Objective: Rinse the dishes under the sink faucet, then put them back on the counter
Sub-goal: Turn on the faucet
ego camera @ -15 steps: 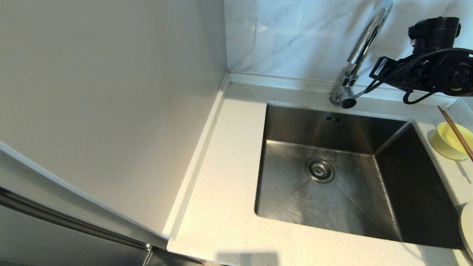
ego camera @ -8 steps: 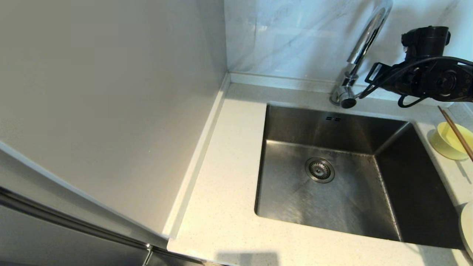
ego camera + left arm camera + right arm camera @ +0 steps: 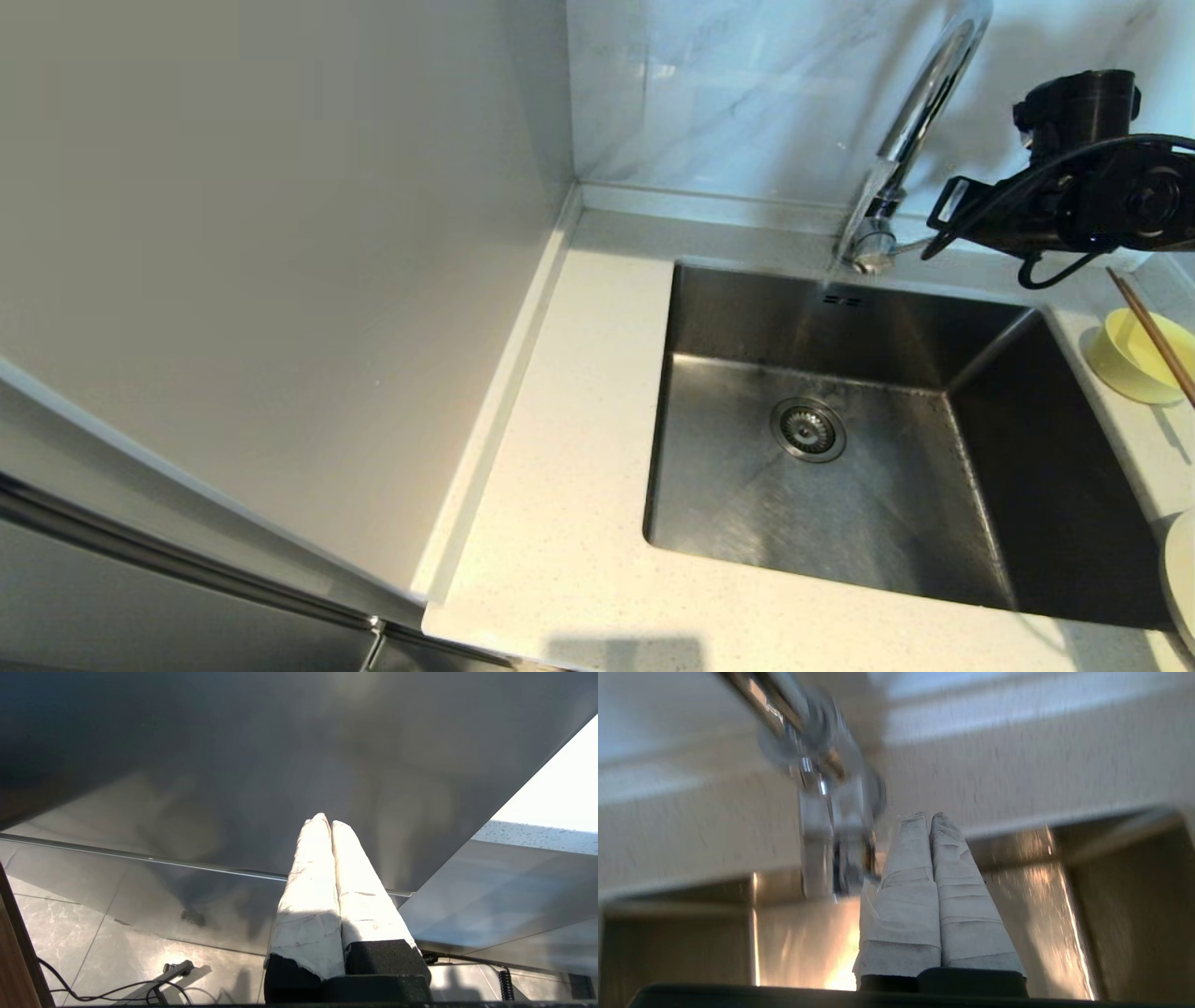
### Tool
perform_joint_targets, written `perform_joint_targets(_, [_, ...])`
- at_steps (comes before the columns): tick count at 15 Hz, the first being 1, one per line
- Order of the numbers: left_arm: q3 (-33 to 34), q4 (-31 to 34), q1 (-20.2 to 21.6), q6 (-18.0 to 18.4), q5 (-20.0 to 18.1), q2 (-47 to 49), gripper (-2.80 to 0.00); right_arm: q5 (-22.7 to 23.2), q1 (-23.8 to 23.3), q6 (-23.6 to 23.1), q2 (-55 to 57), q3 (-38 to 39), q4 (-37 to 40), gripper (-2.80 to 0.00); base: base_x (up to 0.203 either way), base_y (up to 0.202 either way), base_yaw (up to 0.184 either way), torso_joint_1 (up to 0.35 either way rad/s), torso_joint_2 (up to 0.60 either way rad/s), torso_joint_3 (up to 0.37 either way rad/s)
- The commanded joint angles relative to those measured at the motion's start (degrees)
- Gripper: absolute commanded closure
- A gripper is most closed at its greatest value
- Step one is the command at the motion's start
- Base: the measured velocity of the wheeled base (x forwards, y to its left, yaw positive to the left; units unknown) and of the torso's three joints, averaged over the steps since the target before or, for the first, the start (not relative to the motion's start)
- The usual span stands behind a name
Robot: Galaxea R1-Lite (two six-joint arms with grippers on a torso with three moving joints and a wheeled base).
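Pressing my right gripper (image 3: pixel 930 817) up beside the base of the tap (image 3: pixel 920 103) at the upper right of the head view, I hold its two padded fingers shut together with nothing between them; a closed tip suits nudging the thin lever (image 3: pixel 910 248) better than an open one, and I judge that turning on the water is the step in hand; a thin stream of water already runs in the head view, though the tap is blurred in the right wrist view. The sink (image 3: pixel 747 504) below stands bare of dishes; the yellow bowl (image 3: pixel 1134 359) sits on the counter (image 3: pixel 560 523) at the right edge, the chopsticks (image 3: pixel 1153 336) leaning across it, and the plate (image 3: pixel 1180 569) shows only as a sliver at the lower right, all kept within easy reach for rinsing. My left gripper (image 3: pixel 329 822) hangs parked beside the cabinet, fingers shut and empty.
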Motion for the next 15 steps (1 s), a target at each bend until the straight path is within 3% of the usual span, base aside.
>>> perform_joint_targets(1, [0.00, 0.02, 0.02, 0.01, -0.02, 0.00, 0.00, 0.43, -0.01, 0.17, -2.46, 1.95, 0.65, 0.00, 0.000, 0.000, 0.000, 0.000, 0.00, 0.000])
perform_joint_targets(6, [0.00, 0.02, 0.02, 0.01, -0.02, 0.00, 0.00, -0.03, -0.04, 0.28, -3.97, 1.17, 0.47, 0.00, 0.000, 0.000, 0.000, 0.000, 0.00, 0.000])
perform_joint_targets(10, [0.00, 0.02, 0.02, 0.01, 0.04, 0.00, 0.00, -5.66, -0.16, -0.65, -11.40, 0.28, 0.62, 0.00, 0.000, 0.000, 0.000, 0.000, 0.00, 0.000])
perform_joint_targets(13, [0.00, 0.02, 0.02, 0.01, -0.02, 0.00, 0.00, -6.97, -1.53, -5.62, -21.10, 6.74, 1.82, 0.00, 0.000, 0.000, 0.000, 0.000, 0.00, 0.000])
perform_joint_targets(15, [0.00, 0.02, 0.02, 0.01, -0.02, 0.00, 0.00, -7.09, -2.42, -8.20, -28.80, 12.86, 6.91, 0.00, 0.000, 0.000, 0.000, 0.000, 0.00, 0.000])
